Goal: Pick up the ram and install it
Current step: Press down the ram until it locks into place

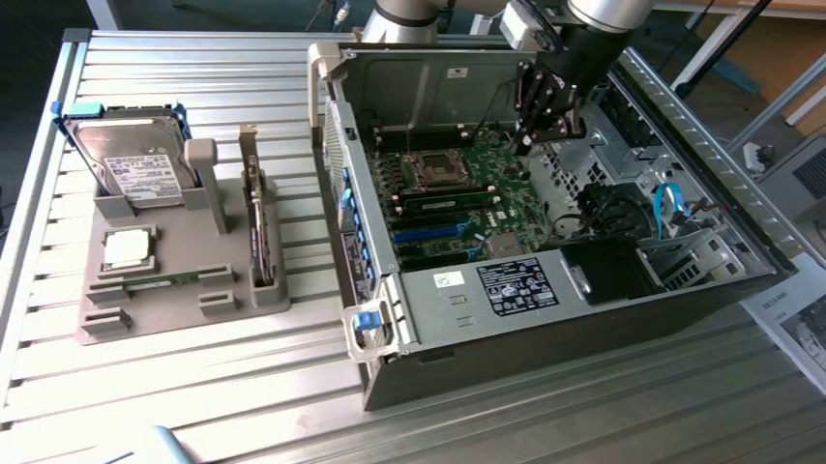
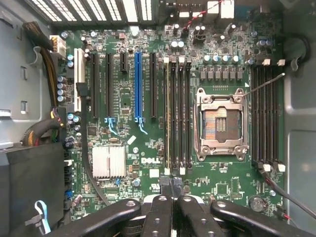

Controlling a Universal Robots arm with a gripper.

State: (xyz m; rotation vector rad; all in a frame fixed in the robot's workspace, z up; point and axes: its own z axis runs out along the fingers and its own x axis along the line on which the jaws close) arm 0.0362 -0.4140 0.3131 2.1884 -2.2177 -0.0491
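Exterior view: elevated, oblique, covering table [image 1: 193, 406] and open computer case [image 1: 400, 82] from a distance; wrist view: close, square-on to the motherboard [image 2: 126, 98], which the 2 views share.

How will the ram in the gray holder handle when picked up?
Likely stiff: the ram is a thin flat board. Probably light, being far slimmer than the hard drive. It likely won't roll, slotted on edge in the gray holder.

Green motherboard [image 2: 124, 98], blue slot [image 2: 138, 84], black fingers [image 2: 159, 217], grey tray [image 1: 168, 314], seemingly green ram [image 1: 161, 279]
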